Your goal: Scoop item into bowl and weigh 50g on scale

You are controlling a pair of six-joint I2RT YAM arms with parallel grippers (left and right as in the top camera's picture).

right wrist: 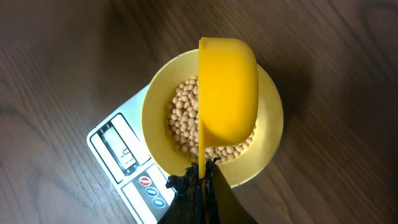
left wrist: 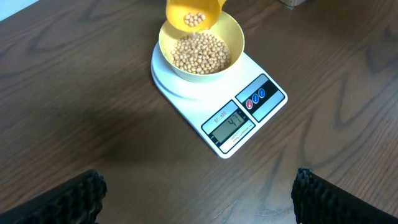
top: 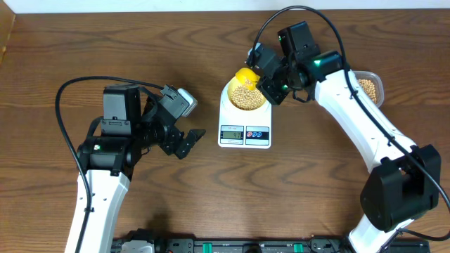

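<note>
Beans [left wrist: 200,51] — small, round, hard and dry; light singly, loose in bulk. Likely to roll and bounce on bare wood, so not to be pinched one by one. Best carried in the scoop [right wrist: 227,87] and let fall a few at a time. Scoop itself probably stiff plastic and light, to be held by the handle at its narrow end.

Right gripper [right wrist: 202,183]: jaws closed on the scoop handle, cup tipped on its side above the bowl [left wrist: 198,77], mouth turned toward the beans below. A few beans visible inside the cup in the left wrist view, near its lip.

Left gripper [top: 187,143]: jaws spread wide with nothing between them, poised above the table to the left of the scale [left wrist: 186,99], near it but not touching.

Bowl: upright, seated on the round platform of the scale, partly filled with beans in a shallow heap. No spilled beans on the platform or table, as far as visible.

Display [left wrist: 231,123]: digits resembling 41, too small for certainty — short of the 50 g target if so. Judged stage: final topping-up, calling for a slow trickle rather than a full tip, with overshoot the main risk.

Tub [top: 381,84]: clear, near the table's right edge, partly hidden by the right arm, holding more beans.
</note>
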